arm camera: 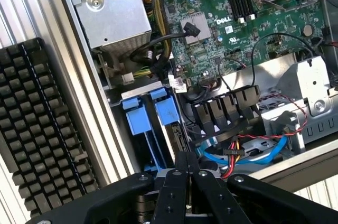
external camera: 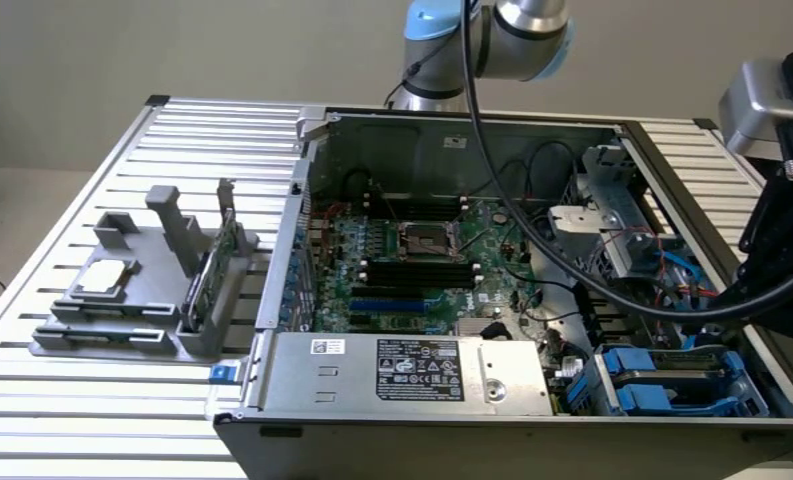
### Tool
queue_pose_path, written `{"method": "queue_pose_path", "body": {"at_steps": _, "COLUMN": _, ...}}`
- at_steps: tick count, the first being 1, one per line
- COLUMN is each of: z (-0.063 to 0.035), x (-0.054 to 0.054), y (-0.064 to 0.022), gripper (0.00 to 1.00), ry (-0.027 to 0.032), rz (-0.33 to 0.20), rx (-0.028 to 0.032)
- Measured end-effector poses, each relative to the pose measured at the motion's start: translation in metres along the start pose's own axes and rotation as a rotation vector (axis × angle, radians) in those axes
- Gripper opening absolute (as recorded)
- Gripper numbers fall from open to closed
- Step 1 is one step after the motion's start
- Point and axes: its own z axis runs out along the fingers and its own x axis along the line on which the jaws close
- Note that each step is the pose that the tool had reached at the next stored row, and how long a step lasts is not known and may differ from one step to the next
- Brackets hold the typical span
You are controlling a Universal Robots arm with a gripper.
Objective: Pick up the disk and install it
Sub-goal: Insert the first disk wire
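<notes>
Hovering off to the side of the disk [arm camera: 168,113]; claw [arm camera: 187,158] closed, nothing visible between the fingers; disk sits in the near corner of the computer case [external camera: 369,435], straight ahead of the fingertips, close; its blue rails [arm camera: 136,114] run lengthwise toward the claw; contact unclear.

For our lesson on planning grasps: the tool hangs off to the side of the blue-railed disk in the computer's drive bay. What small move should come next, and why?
Probably open the tool. It is shut, holding nothing, higher than and to the side of the disk, which sits inside the computer case between its blue rails. A shut tool could not straddle it, so opening before any descent seems wise.
</notes>
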Motion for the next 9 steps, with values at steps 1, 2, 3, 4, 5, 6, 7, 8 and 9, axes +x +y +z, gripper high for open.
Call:
{"method": "queue_pose_path", "body": {"at_steps": 1, "z": 0.0, "x": 0.0, "y": 0.0, "gripper": 0.11, "ry": 0.0019, "rz": 0.009, "rx": -0.0042}}
{"method": "queue_pose_path", "body": {"at_steps": 2, "z": 0.0, "x": 0.0, "y": 0.0, "gripper": 0.11, "ry": 0.0039, "rz": 0.019, "rx": -0.0085}}
{"method": "queue_pose_path", "body": {"at_steps": 3, "z": 0.0, "x": 0.0001, "y": 0.0, "gripper": 0.11, "ry": 0.0057, "rz": 0.028, "rx": -0.0124}}
{"method": "queue_pose_path", "body": {"at_steps": 4, "z": 0.0, "x": 0.0, "y": 0.0001, "gripper": 0.11, "ry": 0.0074, "rz": 0.038, "rx": -0.0161}}
{"method": "queue_pose_path", "body": {"at_steps": 5, "z": 0.0001, "x": 0.0001, "y": 0.0001, "gripper": 0.11, "ry": 0.0091, "rz": 0.048, "rx": -0.0193}}
{"method": "queue_pose_path", "body": {"at_steps": 6, "z": 0.0001, "x": 0.0001, "y": 0.0001, "gripper": 0.11, "ry": 0.0105, "rz": 0.059, "rx": -0.0219}}
{"method": "queue_pose_path", "body": {"at_steps": 7, "z": 0.0002, "x": 0.0001, "y": 0.0, "gripper": 0.11, "ry": 0.012, "rz": 0.07, "rx": -0.0243}}
{"method": "queue_pose_path", "body": {"at_steps": 8, "z": 0.0003, "x": 0.0001, "y": 0.0, "gripper": 0.11, "ry": 0.0131, "rz": 0.081, "rx": -0.0262}}
{"method": "queue_pose_path", "body": {"at_steps": 9, "z": 0.0006, "x": 0.0001, "y": 0.0001, "gripper": 0.11, "ry": 0.0141, "rz": 0.094, "rx": -0.0281}}
